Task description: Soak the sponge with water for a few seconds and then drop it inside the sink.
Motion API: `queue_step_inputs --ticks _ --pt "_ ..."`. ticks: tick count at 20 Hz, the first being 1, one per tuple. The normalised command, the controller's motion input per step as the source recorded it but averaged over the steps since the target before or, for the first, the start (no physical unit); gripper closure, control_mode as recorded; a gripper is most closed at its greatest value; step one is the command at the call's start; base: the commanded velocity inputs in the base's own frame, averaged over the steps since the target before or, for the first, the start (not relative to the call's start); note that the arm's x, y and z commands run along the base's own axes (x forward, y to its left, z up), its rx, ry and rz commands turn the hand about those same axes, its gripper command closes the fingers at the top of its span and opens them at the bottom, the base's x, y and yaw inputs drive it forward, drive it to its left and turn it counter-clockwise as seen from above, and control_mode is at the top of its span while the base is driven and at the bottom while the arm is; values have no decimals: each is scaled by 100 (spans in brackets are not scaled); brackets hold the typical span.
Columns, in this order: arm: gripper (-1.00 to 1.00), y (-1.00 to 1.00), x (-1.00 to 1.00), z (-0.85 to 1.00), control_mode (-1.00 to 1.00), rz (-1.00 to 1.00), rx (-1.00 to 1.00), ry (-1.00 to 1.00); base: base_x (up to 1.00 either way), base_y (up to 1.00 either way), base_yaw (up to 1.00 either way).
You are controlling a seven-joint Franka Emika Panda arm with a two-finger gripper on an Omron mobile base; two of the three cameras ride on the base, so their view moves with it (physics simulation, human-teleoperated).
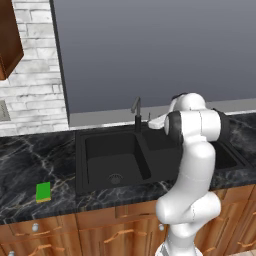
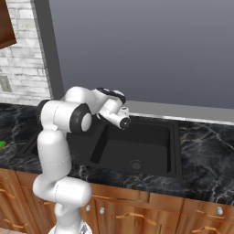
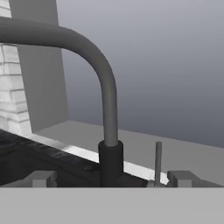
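One sponge [image 1: 43, 192], green, lay flat on the dark counter [image 1: 30, 155] left of the sink [image 1: 115, 155], well apart from the arm. One gripper [image 3: 111, 179], fingers [image 3: 41, 178] spread wide and empty, sat level with the faucet [image 3: 108, 118] base, facing it from a short distance; a thin lever [image 3: 158, 162] stood just beside the base.

- We see a black marbled worktop [image 1: 30, 160] running along the wall.
- Below it we see wooden cabinets [image 1: 100, 230] with small knobs and bar handles.
- A white brick wall [image 1: 35, 65] stands at the left, with a grey outlet plate [image 1: 3, 111] on it.
- A large grey window panel [image 1: 150, 50] sits above a pale sill [image 2: 183, 112].
- A brown upper cabinet [image 1: 7, 40] hangs at the top left.
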Motion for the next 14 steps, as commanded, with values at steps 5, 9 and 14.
queue_step_inputs --ticks 5,9,14 --pt "-100 -5 25 0 -100 -2 -1 0 0 0 0" --pt "-100 -5 21 -1 -100 -1 0 -1 0 0 0" --pt "-100 -4 21 -5 -100 -1 -1 -2 0 0 0"
